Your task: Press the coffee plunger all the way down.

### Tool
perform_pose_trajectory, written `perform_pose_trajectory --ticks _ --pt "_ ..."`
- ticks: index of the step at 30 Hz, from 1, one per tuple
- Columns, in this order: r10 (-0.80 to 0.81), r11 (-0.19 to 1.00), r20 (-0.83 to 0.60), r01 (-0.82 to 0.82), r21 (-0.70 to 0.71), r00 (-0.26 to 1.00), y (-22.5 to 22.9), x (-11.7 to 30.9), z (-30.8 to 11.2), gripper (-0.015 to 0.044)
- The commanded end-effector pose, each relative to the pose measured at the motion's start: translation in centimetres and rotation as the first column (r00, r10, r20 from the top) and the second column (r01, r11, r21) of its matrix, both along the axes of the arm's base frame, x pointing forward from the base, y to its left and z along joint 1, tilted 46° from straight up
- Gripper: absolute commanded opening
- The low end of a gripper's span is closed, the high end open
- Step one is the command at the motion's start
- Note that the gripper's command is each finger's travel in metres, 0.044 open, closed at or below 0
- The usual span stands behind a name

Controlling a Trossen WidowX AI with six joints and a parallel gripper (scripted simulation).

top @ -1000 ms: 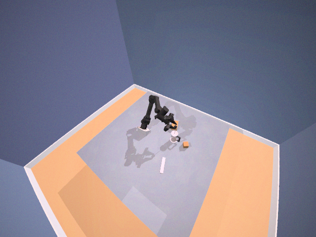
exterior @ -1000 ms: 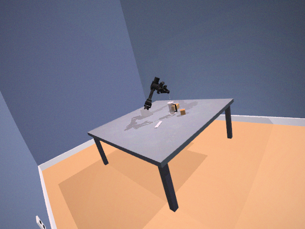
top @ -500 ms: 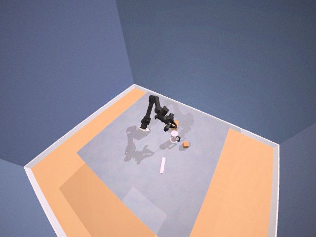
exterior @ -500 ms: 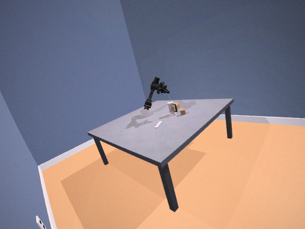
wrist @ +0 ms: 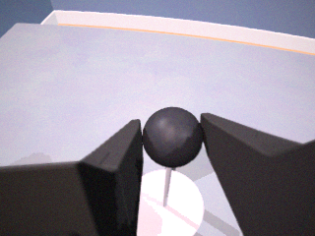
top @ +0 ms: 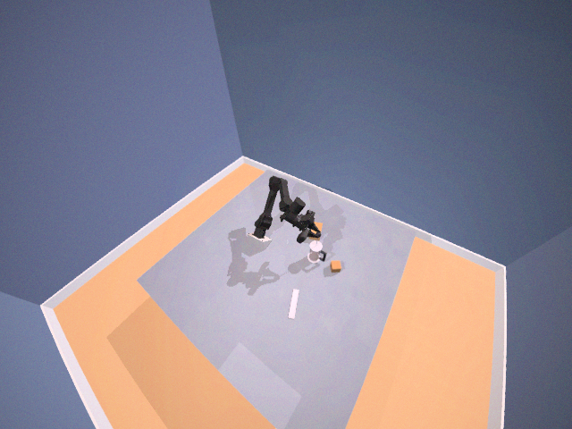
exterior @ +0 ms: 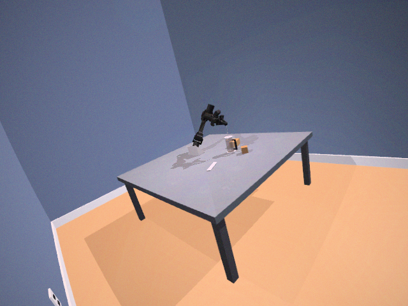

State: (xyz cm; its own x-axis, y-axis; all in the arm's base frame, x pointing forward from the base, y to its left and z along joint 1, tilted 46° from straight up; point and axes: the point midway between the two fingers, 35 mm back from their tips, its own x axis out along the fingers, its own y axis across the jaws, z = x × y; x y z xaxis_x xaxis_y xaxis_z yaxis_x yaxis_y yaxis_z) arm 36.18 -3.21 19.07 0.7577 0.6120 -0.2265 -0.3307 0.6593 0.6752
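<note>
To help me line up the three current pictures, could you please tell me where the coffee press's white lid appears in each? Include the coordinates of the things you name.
Top: the white lid point(top: 315, 246) point(exterior: 228, 136) point(wrist: 183, 199) is just right of centre, slightly below mid-height.
Exterior: right of centre, just above mid-height.
Wrist: bottom centre, partly cut off.
Shared landmark: the plunger's thin rod point(exterior: 227, 129) point(wrist: 167, 187) point(top: 316, 240).

Knob point(wrist: 172, 137): blk, plain
Fingers: blk
Plunger rod point(wrist: 167, 187): lt grey
Press lid point(top: 315, 246) point(exterior: 228, 136) point(wrist: 184, 202): wht w/ pinkish tint
Press handle point(top: 323, 256) point(exterior: 235, 144): blk
Small block point(top: 335, 265) point(exterior: 244, 149): solid orange
Flat strip point(top: 293, 303) point(exterior: 211, 166): wht
Counter point(top: 341, 314) point(exterior: 197, 184) point(wrist: 89, 88): grey, faint mottling
Floor point(top: 433, 323) point(exterior: 336, 213): lt orange
Walls point(top: 369, 92) point(exterior: 280, 65): blue-grey
</note>
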Motion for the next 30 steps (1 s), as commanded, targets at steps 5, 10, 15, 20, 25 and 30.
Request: perform_pose_trajectory --ticks 5,10,15,20,25,30 --pt "0.017 1.0 -0.034 -0.016 0.011 0.999 1.7 -0.3 -2.1 0.0114" --pt "0.017 1.0 -0.034 -0.016 0.011 0.999 2.3 -0.3 -2.7 0.0114" --pt "0.016 1.0 -0.034 -0.016 0.011 0.999 2.8 -0.3 -3.3 0.0114" --pt "0.016 1.0 -0.034 -0.016 0.011 0.999 3.4 -0.4 -3.9 0.0114" --pt "0.016 1.0 -0.033 -0.015 0.012 0.999 4.0 -0.4 -4.4 0.0114" --pt "0.015 1.0 -0.032 -0.015 0.014 0.999 4.7 -0.4 -5.0 0.0114"
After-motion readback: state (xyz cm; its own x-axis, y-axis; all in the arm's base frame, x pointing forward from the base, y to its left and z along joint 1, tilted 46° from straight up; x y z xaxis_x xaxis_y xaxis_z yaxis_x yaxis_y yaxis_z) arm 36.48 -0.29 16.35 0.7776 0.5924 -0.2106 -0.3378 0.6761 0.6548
